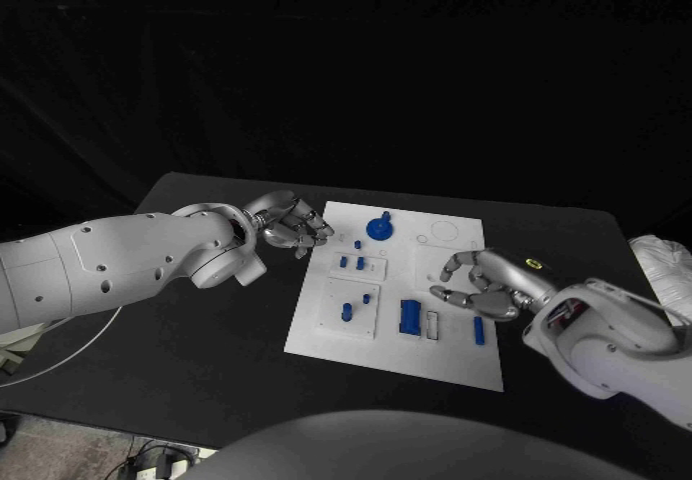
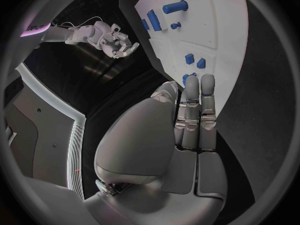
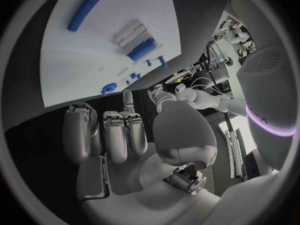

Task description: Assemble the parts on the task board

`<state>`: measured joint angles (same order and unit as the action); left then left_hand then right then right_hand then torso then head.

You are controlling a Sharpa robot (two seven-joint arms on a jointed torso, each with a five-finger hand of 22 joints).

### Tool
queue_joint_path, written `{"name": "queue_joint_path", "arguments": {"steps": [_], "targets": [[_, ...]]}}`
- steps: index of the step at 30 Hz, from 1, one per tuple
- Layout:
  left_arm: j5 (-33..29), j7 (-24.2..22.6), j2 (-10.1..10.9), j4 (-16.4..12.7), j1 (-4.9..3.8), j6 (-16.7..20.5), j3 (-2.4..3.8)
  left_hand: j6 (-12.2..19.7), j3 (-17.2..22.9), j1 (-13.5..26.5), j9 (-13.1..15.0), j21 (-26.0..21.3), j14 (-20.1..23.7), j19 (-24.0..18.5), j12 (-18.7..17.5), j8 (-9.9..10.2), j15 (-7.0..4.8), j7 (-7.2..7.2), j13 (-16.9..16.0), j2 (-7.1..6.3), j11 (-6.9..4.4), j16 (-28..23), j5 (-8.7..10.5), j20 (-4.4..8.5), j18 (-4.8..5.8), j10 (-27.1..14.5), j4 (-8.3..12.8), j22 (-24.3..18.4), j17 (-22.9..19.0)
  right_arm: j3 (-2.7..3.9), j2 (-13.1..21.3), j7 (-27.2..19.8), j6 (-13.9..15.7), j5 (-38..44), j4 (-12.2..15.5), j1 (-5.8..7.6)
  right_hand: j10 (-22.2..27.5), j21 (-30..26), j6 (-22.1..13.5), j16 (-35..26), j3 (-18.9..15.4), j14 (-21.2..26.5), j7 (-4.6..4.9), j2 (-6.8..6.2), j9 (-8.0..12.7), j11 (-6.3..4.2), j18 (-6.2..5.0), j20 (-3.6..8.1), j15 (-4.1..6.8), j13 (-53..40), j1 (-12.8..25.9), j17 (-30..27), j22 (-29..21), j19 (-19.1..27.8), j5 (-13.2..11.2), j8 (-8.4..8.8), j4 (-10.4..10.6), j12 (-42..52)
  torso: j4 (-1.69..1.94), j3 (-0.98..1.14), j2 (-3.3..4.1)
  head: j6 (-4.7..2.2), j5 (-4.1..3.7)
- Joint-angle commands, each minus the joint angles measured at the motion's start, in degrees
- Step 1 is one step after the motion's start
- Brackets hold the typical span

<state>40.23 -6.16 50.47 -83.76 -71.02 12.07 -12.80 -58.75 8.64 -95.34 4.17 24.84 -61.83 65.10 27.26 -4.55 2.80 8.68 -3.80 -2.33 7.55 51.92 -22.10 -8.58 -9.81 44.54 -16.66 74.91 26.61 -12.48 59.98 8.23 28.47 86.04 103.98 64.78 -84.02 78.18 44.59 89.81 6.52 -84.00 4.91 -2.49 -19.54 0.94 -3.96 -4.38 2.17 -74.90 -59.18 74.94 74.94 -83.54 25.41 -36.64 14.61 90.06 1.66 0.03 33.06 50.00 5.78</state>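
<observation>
Seemingly I was between grasps — my left robot hand (image 1: 293,226) hung curled and empty at the task board (image 1: 462,362) edge, right robot hand (image 1: 476,288) likewise above it; next needed a loose blue part (image 1: 479,331) — carefully.

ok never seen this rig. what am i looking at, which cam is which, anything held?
It is a two-armed robot at a black table, each white arm ending in a silver hand. The square picture comes from a camera on its head, looking down. The two round ones come from fisheye cameras at the wrists, each looking past that arm's own palm.

In the middle lies the white task board with small blue parts: a round knob at the far end, a block and a bar nearer the robot, and some small pegs between.

The left hand is at the board's far left corner, the right hand over its right side. Both have their fingers curled, and neither seems to hold anything.
</observation>
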Motion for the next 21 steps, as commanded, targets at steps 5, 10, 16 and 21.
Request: {"name": "queue_joint_path", "arguments": {"steps": [5, 10, 16, 21], "targets": [[-0.1, -1.5, -0.6, -0.5, 0.02, 1.0, 0.04, -0.5, 0.7, 0.1, 0.1, 0.0, 0.2, -0.3, -0.2, -0.5, 0.05, 0.19, 0.0, 0.26, -0.01, 0.3, -0.41, 0.10, -0.29, 0.9, 0.0, 1.6, -0.2, 0.06, 1.7, 20.8, -27.9, -14.3, -0.5, 10.18, -6.0, 1.9, 9.2, 0.2, 0.5, -6.0, -2.77, -0.15, -2.7, -2.44, 1.40, 2.04, 2.19, -15.1, -0.7, 15.1, 11.7, -0.9, 1.0, -0.53, 0.7, -0.1, 0.22, -0.21, -0.11, 0.00, -0.57], [-0.4, -2.1, -1.0, -0.9, 0.00, 2.2, 0.06, -0.6, 0.8, 0.1, 0.2, 0.3, 0.2, -0.2, -0.2, -0.6, 0.01, 0.17, 0.0, 0.18, -0.08, 0.4, -0.47, 0.12, -0.28, 1.1, 0.0, 1.6, -0.2, 0.02, 0.0, 27.4, -42.3, -17.2, -3.6, 12.96, -6.0, 3.1, 12.8, 0.2, 0.5, -6.0, -4.05, 0.44, -4.8, -3.61, 1.70, 3.52, 3.72, -15.1, 0.6, 15.1, 12.1, -1.7, -1.1, -0.04, 1.3, -0.1, 0.31, -0.52, -0.21, 0.00, -1.05], [-0.5, -2.4, -1.2, -1.0, -0.01, 2.2, 0.07, -0.6, 0.8, 0.0, 0.2, 0.4, 0.1, -0.1, -0.2, -0.6, -0.01, 0.17, 0.0, 0.16, -0.10, 0.4, -0.49, 0.12, -0.28, 1.1, 0.0, 1.6, -0.3, -0.01, -2.1, 30.3, -49.0, -17.9, -6.4, 13.45, -6.0, 2.5, 13.0, 0.2, 0.3, -6.0, -3.04, 0.43, -3.1, -2.95, 1.60, 3.69, 3.55, -15.1, 1.9, 15.1, 11.9, -1.5, -3.4, 7.58, 0.8, -0.1, 0.25, -0.33, -0.28, 0.00, -1.24], [-0.5, -2.6, -1.6, -0.8, -0.01, 2.3, 0.07, -0.6, 0.8, 0.0, 0.2, 0.4, 0.1, -0.1, -0.2, -0.6, -0.02, 0.17, 0.0, 0.16, -0.09, 0.4, -0.52, 0.13, -0.29, 1.2, 0.0, 1.6, -0.3, -0.04, -3.6, 31.3, -50.7, -19.4, -8.1, 12.64, -6.0, 1.9, 15.0, 0.2, 0.8, -6.0, -2.74, 0.25, -0.8, -2.53, 1.46, 3.27, 3.13, -15.1, 1.1, 15.1, 11.7, -1.4, -3.7, 13.28, -1.1, -0.1, 0.30, -0.53, -0.32, 0.00, -1.46]]}}
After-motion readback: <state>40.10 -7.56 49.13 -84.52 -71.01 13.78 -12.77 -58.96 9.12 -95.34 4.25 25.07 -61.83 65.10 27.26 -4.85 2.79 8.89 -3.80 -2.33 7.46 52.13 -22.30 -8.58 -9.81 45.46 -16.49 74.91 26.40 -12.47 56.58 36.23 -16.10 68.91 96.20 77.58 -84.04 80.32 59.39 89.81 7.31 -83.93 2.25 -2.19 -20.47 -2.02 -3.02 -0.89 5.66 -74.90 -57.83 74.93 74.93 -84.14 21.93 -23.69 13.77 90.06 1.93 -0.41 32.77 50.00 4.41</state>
